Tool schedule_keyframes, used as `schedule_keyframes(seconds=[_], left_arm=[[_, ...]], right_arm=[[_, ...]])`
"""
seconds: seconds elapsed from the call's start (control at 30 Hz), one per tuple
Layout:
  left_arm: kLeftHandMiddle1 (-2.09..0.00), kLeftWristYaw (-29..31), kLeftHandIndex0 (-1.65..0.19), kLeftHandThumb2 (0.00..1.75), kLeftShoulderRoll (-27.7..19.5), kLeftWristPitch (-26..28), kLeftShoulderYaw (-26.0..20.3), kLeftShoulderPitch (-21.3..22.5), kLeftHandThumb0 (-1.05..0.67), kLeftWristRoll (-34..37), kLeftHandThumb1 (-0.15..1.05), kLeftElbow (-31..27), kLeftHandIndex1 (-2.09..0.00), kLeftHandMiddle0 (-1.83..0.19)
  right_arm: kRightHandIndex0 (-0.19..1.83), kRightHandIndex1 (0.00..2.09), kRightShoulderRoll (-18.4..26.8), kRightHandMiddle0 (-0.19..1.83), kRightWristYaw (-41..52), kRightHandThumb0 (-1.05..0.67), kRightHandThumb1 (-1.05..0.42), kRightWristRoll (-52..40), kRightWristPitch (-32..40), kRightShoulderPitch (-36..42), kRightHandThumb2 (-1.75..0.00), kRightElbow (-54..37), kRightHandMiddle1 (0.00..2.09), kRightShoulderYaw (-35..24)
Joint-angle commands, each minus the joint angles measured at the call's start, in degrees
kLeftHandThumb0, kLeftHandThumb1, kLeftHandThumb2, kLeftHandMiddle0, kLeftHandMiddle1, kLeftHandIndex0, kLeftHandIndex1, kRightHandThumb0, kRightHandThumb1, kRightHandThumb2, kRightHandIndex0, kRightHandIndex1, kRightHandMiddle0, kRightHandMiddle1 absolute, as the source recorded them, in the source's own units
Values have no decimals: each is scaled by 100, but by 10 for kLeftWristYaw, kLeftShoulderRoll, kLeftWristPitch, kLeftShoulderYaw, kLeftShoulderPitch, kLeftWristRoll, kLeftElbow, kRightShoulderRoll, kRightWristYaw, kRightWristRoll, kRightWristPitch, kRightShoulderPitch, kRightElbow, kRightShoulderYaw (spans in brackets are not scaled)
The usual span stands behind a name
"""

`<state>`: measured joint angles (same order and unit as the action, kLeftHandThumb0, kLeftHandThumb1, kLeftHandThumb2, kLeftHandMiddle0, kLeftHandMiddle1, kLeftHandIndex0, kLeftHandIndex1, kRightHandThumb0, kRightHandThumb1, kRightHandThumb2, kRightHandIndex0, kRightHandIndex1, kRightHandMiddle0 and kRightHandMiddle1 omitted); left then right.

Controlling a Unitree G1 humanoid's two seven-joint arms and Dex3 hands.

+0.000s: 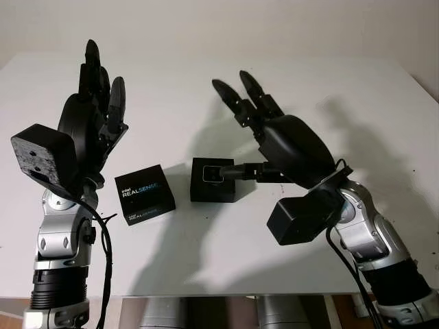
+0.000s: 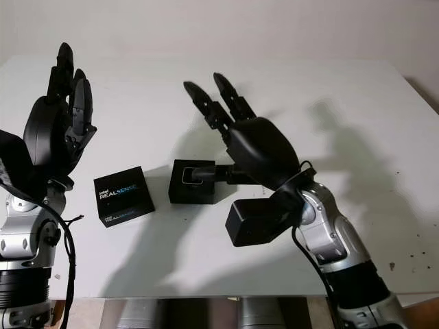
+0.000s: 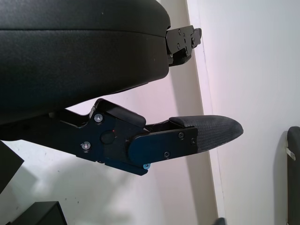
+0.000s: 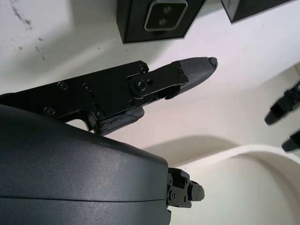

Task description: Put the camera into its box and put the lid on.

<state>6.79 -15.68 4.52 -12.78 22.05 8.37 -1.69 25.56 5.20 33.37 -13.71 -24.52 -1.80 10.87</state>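
Note:
An open black box (image 1: 203,189) stands at the middle of the white table (image 1: 226,260). The camera (image 1: 215,174) lies inside it, its black, silver-rimmed face (image 4: 165,14) turned up. The lid (image 1: 144,194), black with REALSENSE printed on it, lies just left of the box, a small gap between them. My right hand (image 1: 236,103) is open and hangs above the table right of the box; its thumb (image 4: 187,70) points toward the box without touching it. My left hand (image 1: 103,75) is open and raised upright at the left, above and behind the lid.
The table's front edge (image 1: 206,296) runs close to both arms. A few small dark specks (image 1: 415,168) mark the table's far right. Bare table lies behind and to the right of the box.

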Motion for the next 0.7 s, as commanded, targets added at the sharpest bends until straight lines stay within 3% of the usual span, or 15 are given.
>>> schedule_keyframes(seconds=[0.0,0.27,0.4,0.53,0.67], left_arm=[[0,-3,19,59,-1,0,1,1,-73,-3,105,-11,0,19],[0,-6,19,58,-8,-6,-1,-3,-73,-14,105,-10,0,19],[-7,-18,9,45,-21,-11,-3,-4,-66,-44,105,-5,-6,6],[-14,-13,-14,36,-73,-21,8,-16,-63,-111,105,-2,-17,-21],[-15,43,-19,22,-144,-7,18,-35,-72,-152,105,-27,-21,-27]], right_arm=[[-19,2,0,-15,-2,-74,-105,-12,1,-17,-7,6,4,-14],[-17,5,-44,-13,47,-74,-105,-150,26,-23,-17,67,5,-41],[-15,6,-61,-11,89,-73,-105,-226,65,-31,-14,96,6,-60],[-19,1,-71,-15,137,-75,-105,-314,72,-55,-17,143,4,-92],[-16,3,-79,-13,141,-78,-105,-360,81,-76,-15,162,6,-121]])
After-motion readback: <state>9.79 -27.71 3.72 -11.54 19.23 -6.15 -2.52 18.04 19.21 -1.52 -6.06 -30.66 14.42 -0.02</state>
